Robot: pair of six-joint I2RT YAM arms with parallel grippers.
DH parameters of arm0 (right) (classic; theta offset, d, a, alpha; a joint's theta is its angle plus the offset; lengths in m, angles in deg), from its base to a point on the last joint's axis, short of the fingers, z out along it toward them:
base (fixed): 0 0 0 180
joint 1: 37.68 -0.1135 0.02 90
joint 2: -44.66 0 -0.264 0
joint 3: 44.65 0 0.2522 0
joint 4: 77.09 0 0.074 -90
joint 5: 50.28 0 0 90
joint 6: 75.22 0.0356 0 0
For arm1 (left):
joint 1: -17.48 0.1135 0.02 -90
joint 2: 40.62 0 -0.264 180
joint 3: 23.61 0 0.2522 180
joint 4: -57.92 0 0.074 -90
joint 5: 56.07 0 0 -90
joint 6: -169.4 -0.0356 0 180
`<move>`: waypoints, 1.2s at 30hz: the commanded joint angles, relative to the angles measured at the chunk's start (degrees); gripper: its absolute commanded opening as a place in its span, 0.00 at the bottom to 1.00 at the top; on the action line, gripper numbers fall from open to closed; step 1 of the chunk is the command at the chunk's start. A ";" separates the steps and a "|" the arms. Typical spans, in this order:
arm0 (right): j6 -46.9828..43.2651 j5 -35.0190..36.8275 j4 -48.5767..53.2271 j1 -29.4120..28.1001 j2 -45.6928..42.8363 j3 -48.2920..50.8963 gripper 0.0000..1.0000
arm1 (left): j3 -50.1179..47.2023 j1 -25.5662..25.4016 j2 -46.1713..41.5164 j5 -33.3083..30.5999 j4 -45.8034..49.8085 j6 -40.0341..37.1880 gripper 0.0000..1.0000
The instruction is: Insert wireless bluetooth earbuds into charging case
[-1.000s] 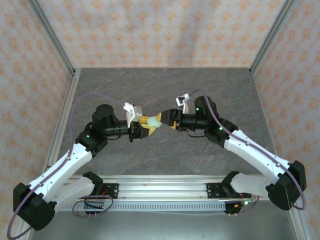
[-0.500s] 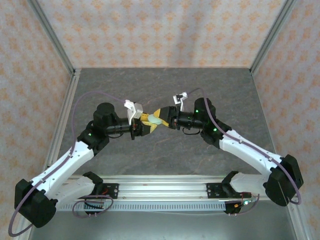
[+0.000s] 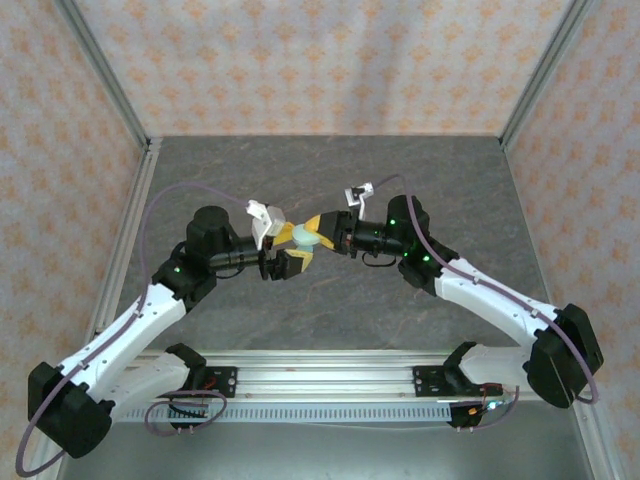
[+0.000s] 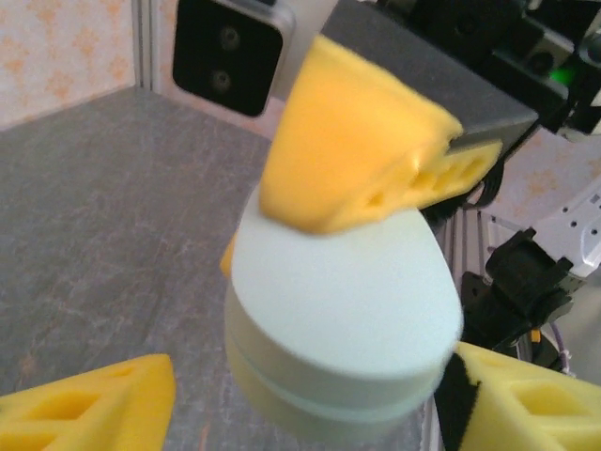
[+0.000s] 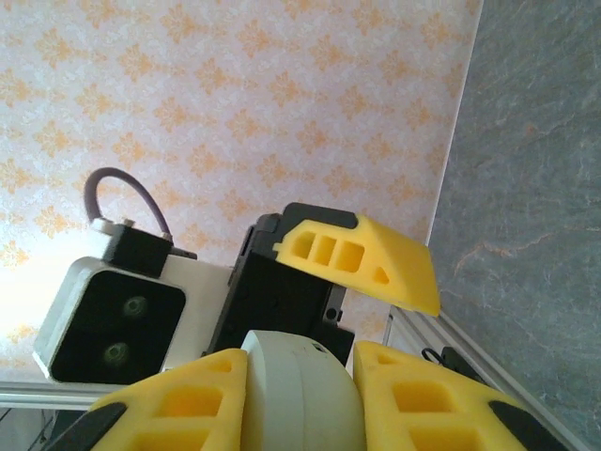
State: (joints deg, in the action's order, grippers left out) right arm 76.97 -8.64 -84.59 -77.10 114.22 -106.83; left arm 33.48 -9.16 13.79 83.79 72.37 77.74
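One pale mint oval case (image 4: pixel 343 310) hangs in the air over the middle of the grey table (image 3: pixel 420 170). It is pinched between the two yellow fingers (image 5: pixel 178 409) of the right gripper (image 3: pixel 313 235), which are drawn in narrow on its sides. A fine seam runs round the case (lid down, as far as the left wrist view shows). The left gripper (image 3: pixel 291 248) faces it from the left, jaws spread wide to either side of the case; whether either one touches it I cannot tell. The left arm (image 3: pixel 140 320) and the right arm (image 3: pixel 500 305), each bent at the elbow, reach inward from the near corners and meet tip to tip.
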 commanded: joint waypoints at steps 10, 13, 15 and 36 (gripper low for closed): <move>-12.20 9.22 14.95 9.91 1.80 2.98 0.15 | 0.87 -0.15 -6.39 -20.58 14.60 -3.12 1.00; -18.18 13.04 20.74 12.33 4.80 3.49 0.15 | 0.79 0.07 -5.59 -26.55 17.56 -2.18 1.00; -20.82 13.99 21.58 13.80 7.89 3.93 0.16 | 0.04 0.20 -5.45 -28.19 17.94 -1.48 1.00; -25.82 10.23 13.68 17.87 27.00 4.21 0.55 | -1.93 1.68 -5.70 -39.31 21.00 1.64 1.00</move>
State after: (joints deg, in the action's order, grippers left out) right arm 54.81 -1.62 -75.65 -59.27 144.36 -102.68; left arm 31.23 -8.24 8.92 48.19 92.11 78.12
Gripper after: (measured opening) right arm 0.527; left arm 0.999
